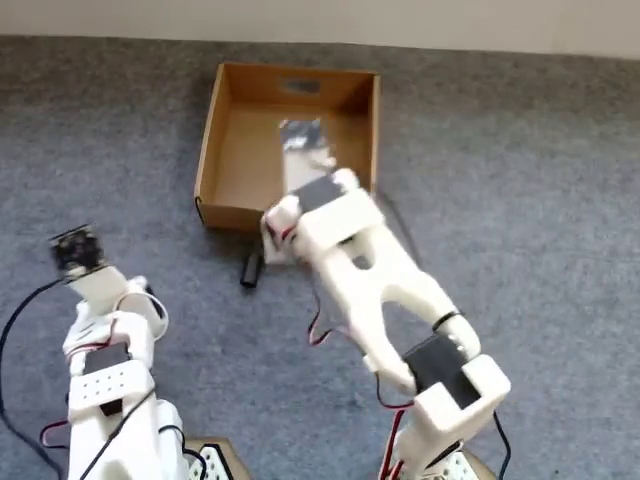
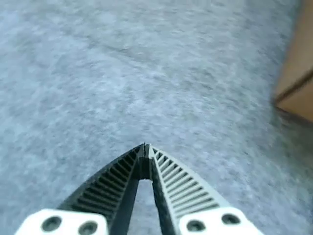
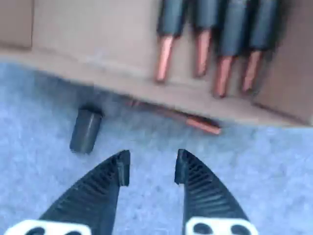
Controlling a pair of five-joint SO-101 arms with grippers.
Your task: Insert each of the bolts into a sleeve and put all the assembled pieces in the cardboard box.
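R gripper (image 3: 151,169): fingers (image 3: 105,183) parted by a moderate gap, nothing between them, touching nothing. Hangs over grey carpet (image 3: 274,161) just short of the cardboard box (image 3: 93,68) near wall.

L gripper (image 2: 145,149): tips meet, closed on nothing, over carpet. Box corner at edge of its view, well apart.

Box: open top. 4 assembled pieces (image 3: 230,39) inside, side by side & parallel, dark sleeves w/ copper bolt ends sticking out toward near wall. Far ends of sleeves cut off by frame edge.

Outside box: 1 loose sleeve (image 3: 86,129), dark, lying on carpet near the wall, not touching it. 1 loose bolt (image 3: 195,121), copper, lying along foot of wall, partly in shadow; one end hard to make out.

High view: R arm (image 1: 370,270) lies across box's near wall, covering part of wall & all contents.
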